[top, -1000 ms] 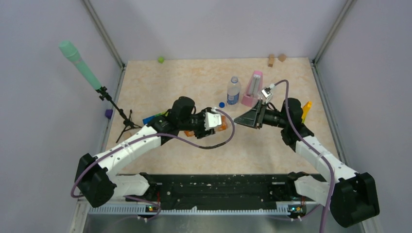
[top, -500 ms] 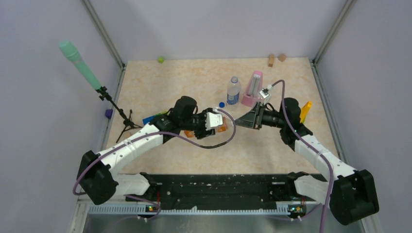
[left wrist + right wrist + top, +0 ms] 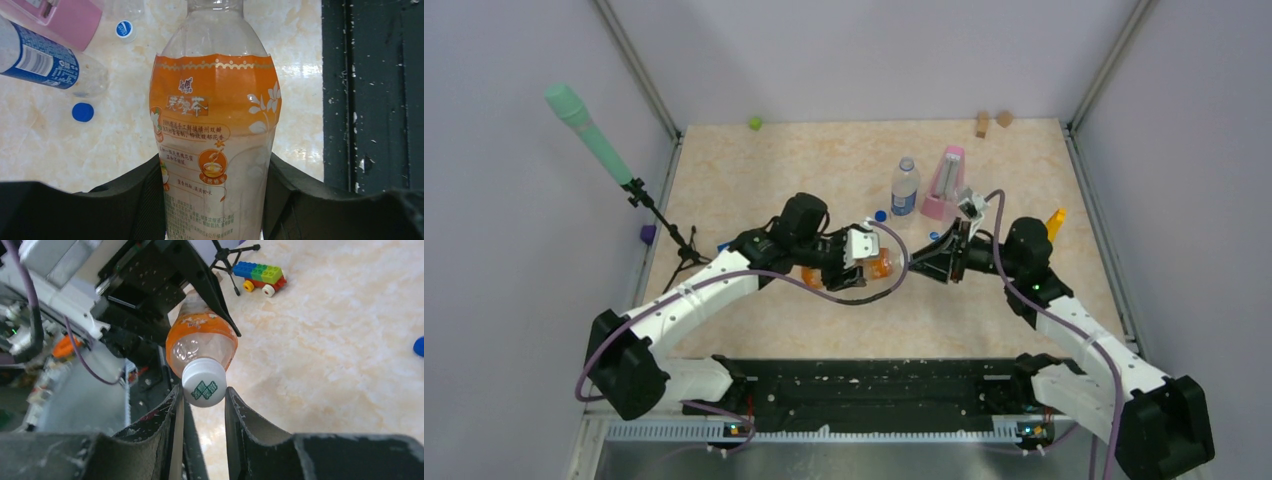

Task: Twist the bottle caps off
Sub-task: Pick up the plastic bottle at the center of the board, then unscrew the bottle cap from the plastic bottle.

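We judge one cap done: a dark blue cap [image 3: 82, 112] lies loose on the table [image 3: 325, 340] near the blue-labelled bottle [image 3: 35, 57]. Our left gripper [image 3: 215, 200] clamps the orange-labelled bottle [image 3: 215, 115] sideways between the arms, and our right gripper [image 3: 202, 392] pinches its white cap [image 3: 204, 386], not yet off. The label carries Chinese characters, the cap a green diamond print

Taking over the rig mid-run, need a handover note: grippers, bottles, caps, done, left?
Left gripper: shut on the orange bottle, held level, neck toward the right arm.
Right gripper: shut on the white cap, which is still on the orange bottle.
Blue-label bottle stands mid-table; blue cap and pale cap lie loose on the table.
Done: apparently two caps off.
Left: twist off the white cap. Third bottle not clearly in view.
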